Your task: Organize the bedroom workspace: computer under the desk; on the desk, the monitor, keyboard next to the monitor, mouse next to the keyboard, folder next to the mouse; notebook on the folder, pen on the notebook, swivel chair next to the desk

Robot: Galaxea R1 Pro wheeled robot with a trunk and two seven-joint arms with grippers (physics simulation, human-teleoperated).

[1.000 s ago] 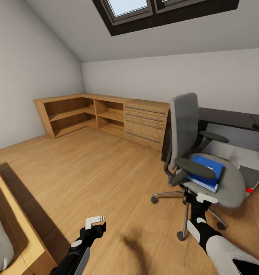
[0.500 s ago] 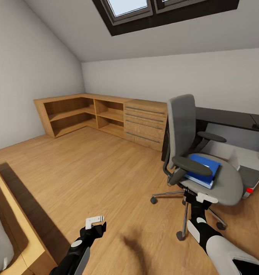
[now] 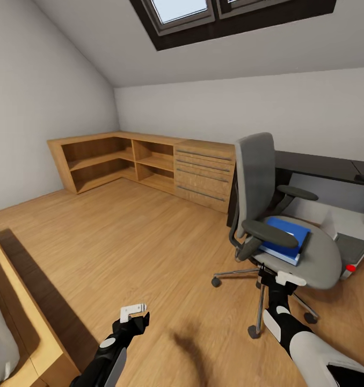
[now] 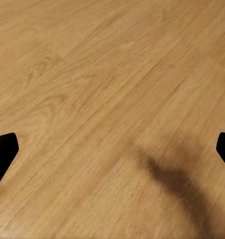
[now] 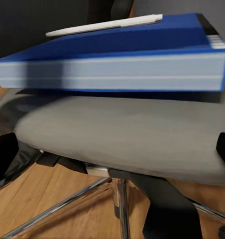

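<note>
The grey swivel chair [image 3: 257, 172] stands on the wood floor at the right, its back towards the open floor at the left. A blue folder [image 3: 289, 236] lies on its seat, under the near armrest. In the right wrist view the blue stack [image 5: 117, 62] is close ahead on the seat [image 5: 117, 134], with a white pen [image 5: 105, 24] on top. My right gripper [image 3: 281, 279] is open, just below the seat's front edge. My left gripper [image 3: 133, 312] hangs open over bare floor [image 4: 92, 89]. A white and grey box with a red dot [image 3: 351, 267] lies low beyond the seat.
A low oak chest with bar handles [image 3: 206, 172] and open oak shelves [image 3: 112, 156] line the far wall. A wooden bed frame [image 3: 21, 322] sits at the lower left. The chair's chrome star base [image 3: 241, 274] spreads just ahead of my right arm. Open floor lies to the left.
The swivel chair has turned and shifted slightly to the left with the folder on it. Both arms have stayed where they were.
</note>
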